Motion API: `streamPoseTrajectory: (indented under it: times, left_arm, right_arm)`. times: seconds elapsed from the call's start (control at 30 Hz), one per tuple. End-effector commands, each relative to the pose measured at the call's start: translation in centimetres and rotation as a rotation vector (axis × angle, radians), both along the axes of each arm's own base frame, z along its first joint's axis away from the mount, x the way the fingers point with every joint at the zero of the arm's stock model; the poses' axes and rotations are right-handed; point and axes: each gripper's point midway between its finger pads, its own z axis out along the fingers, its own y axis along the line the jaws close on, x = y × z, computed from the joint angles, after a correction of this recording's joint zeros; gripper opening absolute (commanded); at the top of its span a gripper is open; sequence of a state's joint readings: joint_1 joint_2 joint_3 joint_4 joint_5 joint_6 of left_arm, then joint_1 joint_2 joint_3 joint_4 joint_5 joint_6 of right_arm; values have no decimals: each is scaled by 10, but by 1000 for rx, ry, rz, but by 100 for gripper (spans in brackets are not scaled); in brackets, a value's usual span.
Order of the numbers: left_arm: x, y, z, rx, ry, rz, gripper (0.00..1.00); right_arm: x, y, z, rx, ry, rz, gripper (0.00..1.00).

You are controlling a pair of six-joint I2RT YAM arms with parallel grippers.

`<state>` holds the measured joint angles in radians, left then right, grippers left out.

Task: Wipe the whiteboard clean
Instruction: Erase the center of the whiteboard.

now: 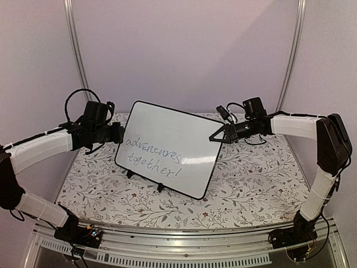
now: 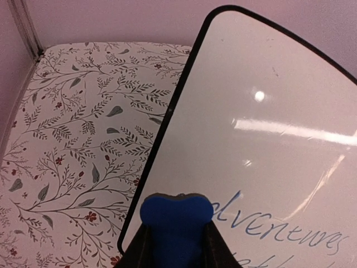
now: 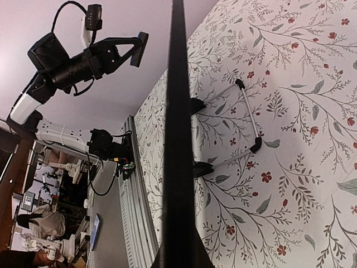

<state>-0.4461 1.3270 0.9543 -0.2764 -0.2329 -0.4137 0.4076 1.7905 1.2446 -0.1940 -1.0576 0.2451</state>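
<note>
The whiteboard (image 1: 167, 146) stands near the middle of the table (image 1: 256, 184), propped upright on its small black feet (image 1: 160, 187) and leaning back a little, with its left side further from the arm bases than its right. Its glossy face carries grey-blue handwriting (image 1: 153, 155) on the lower left part, reading "adventures together!" (the rest of the face is plain white with a streak of glare). From the right wrist view the board shows edge-on as a thin black line, with a wire stand (image 3: 248, 111) behind it resting on the flowered cloth.

The left gripper (image 1: 119, 134) sits at the board's left edge, level with the first line of writing. Its fingers (image 2: 215, 248) are clamped on a blue eraser (image 2: 175, 220), whose rounded head lies over the black frame just beside the first letter; whether it presses on the surface cannot be told.

The right gripper (image 1: 216, 135) meets the board's right edge, its fingers pinched on the frame
</note>
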Motion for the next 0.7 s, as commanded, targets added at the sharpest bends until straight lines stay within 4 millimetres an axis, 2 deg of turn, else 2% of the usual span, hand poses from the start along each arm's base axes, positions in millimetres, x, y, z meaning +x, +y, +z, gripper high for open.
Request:
streamPoseTrajectory:
  times: [0.0,0.23,0.4,0.67]
  left_arm:
    - [-3,1,-2,-18,6,-11,0]
    - [-6,-13,-15,-60,23,-52,0]
    - [-7,-18,-41,-27,50,-94,0]
    - [5,-31,-36,39,55,-181,0]
  right_arm:
    - [-19,-15,19,16,-38,60,0]
    - [-24,-26,14,-53,-87,-1,0]
    - [-27,-30,19,-66,-128,-14,0]
    - [-28,-31,18,-69,-134,-5,0]
